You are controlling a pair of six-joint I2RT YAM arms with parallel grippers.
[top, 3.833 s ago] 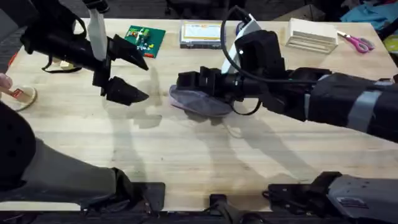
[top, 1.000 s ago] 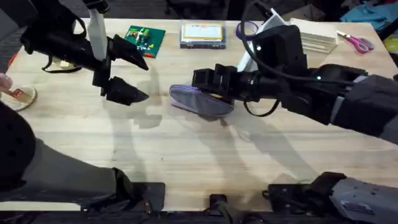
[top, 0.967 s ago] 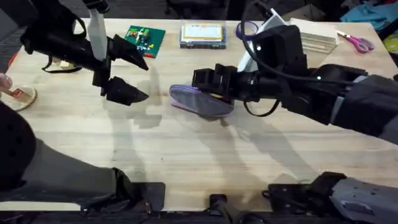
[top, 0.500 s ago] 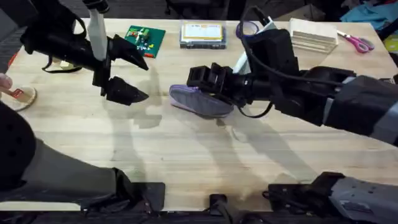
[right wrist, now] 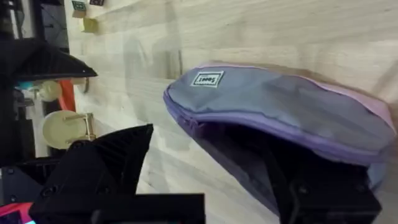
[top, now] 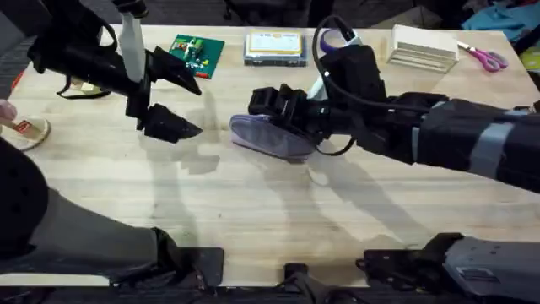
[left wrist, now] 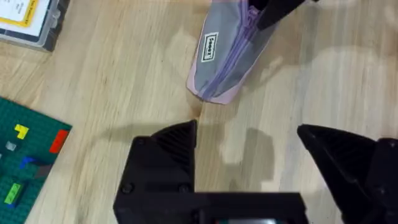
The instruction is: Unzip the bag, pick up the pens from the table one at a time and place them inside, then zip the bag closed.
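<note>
The lilac and grey bag lies on the wooden table just left of centre, its labelled end toward my left arm. My right gripper hovers low over it, open. In the right wrist view the right gripper has one finger over bare table and the other at the bag, where a dark gap shows along the zipper side. My left gripper hangs open and empty to the left of the bag, apart from it. The pens are hidden.
A clear box with a yellow label and a green brick plate sit at the back. Wooden blocks and pink scissors lie at the back right. A round wooden disc is at the left edge.
My right gripper has slid a little to the left along the bag. The left arm and the bag have stayed where they were.
</note>
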